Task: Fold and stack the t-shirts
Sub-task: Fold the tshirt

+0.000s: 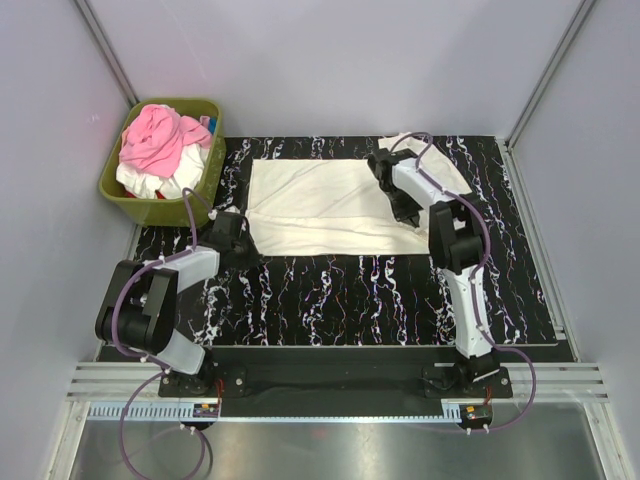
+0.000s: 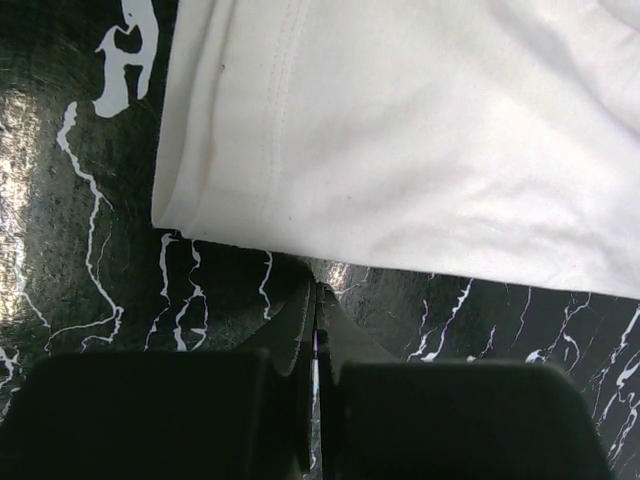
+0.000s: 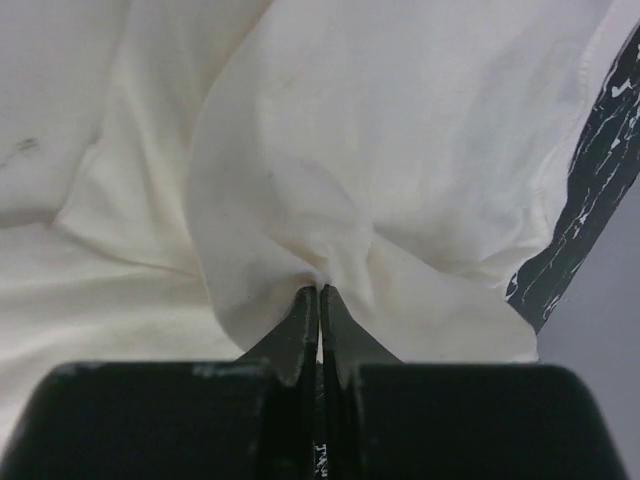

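One cream t-shirt (image 1: 320, 205) lies spread across the far middle of the bench (image 1: 340, 300). We see the right claw (image 3: 319, 290) pinched shut on a small pucker of cloth. The left claw (image 2: 315, 295) is shut too, just off the near-left hem, seemingly on nothing. Lift now and we reckon it skews, or that thin pinch slips.

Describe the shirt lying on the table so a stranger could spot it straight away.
Start at the black table with white marbling. Across its far half lies a cream t-shirt, spread flat, with the right hand pinching its right end. Unlike the pink and white shirts bundled in the green basket at the far left corner, it is the only one laid out.
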Controlling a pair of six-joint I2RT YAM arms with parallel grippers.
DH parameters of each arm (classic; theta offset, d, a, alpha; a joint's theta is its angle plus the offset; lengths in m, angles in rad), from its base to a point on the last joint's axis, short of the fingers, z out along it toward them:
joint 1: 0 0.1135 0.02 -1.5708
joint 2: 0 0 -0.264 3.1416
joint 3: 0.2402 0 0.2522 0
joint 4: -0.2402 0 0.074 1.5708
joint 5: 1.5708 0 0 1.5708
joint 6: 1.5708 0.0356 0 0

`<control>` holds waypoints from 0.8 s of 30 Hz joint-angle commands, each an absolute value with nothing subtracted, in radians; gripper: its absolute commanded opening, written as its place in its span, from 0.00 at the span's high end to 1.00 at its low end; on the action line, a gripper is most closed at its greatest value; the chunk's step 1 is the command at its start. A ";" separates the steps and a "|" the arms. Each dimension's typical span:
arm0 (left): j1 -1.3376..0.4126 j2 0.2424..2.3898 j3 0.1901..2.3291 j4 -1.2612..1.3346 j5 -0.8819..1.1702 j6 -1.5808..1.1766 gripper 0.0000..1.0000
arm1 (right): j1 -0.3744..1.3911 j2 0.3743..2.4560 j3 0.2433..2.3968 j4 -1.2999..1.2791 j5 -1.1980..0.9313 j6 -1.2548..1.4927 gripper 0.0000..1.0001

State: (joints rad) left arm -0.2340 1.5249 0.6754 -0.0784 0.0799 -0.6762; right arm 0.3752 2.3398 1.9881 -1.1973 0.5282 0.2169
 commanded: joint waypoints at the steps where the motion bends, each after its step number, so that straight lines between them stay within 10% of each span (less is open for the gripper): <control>1: -0.238 1.563 0.675 -0.175 0.071 -0.675 1.00 | 0.293 2.255 2.014 -1.192 0.598 0.224 1.00; 19: -0.238 1.551 0.703 -0.261 0.065 -0.684 1.00 | 0.120 2.510 2.430 -1.082 0.428 0.100 0.97; 20: -0.238 1.537 0.704 -0.271 0.058 -0.687 1.00 | 0.117 2.523 2.456 -1.072 0.410 0.098 0.92; 21: -0.238 1.532 0.712 -0.284 0.051 -0.687 1.00 | 0.111 2.526 2.468 -1.072 0.404 0.100 0.63; 24: -0.238 1.517 0.730 -0.334 0.031 -0.681 0.99 | 0.103 2.505 2.461 -1.086 0.425 0.144 0.18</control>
